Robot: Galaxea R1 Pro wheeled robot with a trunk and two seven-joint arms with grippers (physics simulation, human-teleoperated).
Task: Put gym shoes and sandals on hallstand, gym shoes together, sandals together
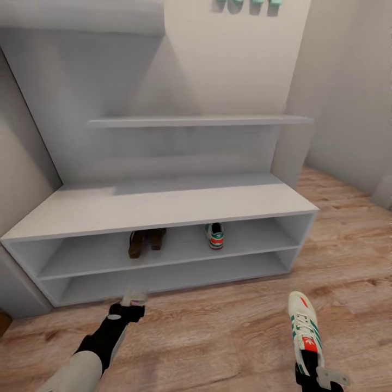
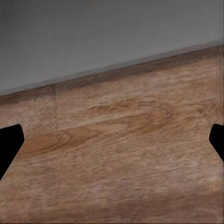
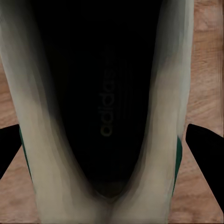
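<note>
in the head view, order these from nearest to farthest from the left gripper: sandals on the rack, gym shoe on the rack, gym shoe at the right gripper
1. Sandals, upper shelf, just beyond the left gripper.
2. Racked gym shoe, same shelf, further right.
3. Gym shoe at the right gripper, far right.

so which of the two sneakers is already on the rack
The sneaker on the hallstand upper shelf, right of the sandals. The other sneaker is off the rack over the floor at the right hand.
</note>
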